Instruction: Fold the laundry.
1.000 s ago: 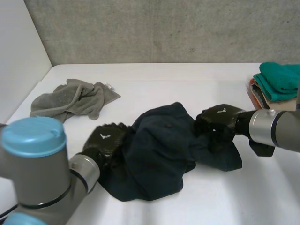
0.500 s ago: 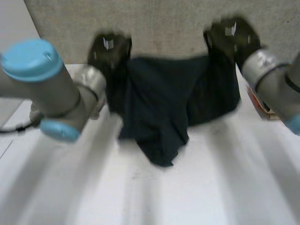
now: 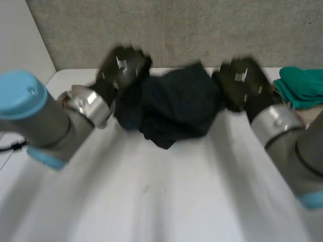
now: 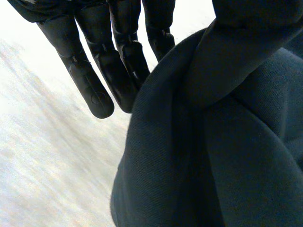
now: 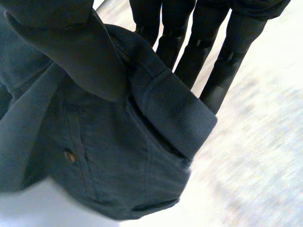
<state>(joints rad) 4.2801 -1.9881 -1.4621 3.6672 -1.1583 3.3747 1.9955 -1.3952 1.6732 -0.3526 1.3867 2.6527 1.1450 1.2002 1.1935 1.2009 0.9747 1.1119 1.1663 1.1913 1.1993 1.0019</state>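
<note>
Dark blue garment (image 3: 174, 108) hangs in a bunch between the two robot hands, over the far part of the white tabletop (image 3: 166, 191) and in front of a grey wall (image 3: 202, 30). I cannot tell if its lowest fold touches the tabletop.

The left robot hand (image 3: 121, 68) holds one side of the garment. In the left wrist view its fingers (image 4: 94, 80) are long and straight, and its thumb (image 4: 246, 47) presses a fold of the cloth (image 4: 213, 156) against them, so it pinches the garment.

The right robot hand (image 3: 242, 83) holds the other side. In the right wrist view its thumb (image 5: 61, 47) lies on top of a thick sewn edge of the garment (image 5: 118, 161), and its straight fingers (image 5: 208, 52) are behind that edge, so it pinches the cloth too. A small round brown button (image 5: 70, 156) sits on the cloth below the thumb, next to a seam.

Each robot hand has a small pale mark on its back, but it is too blurry to read.

A stack of folded green-blue cloths (image 3: 300, 85) lies on the tabletop, just beside the right robot hand and apart from the garment
</note>
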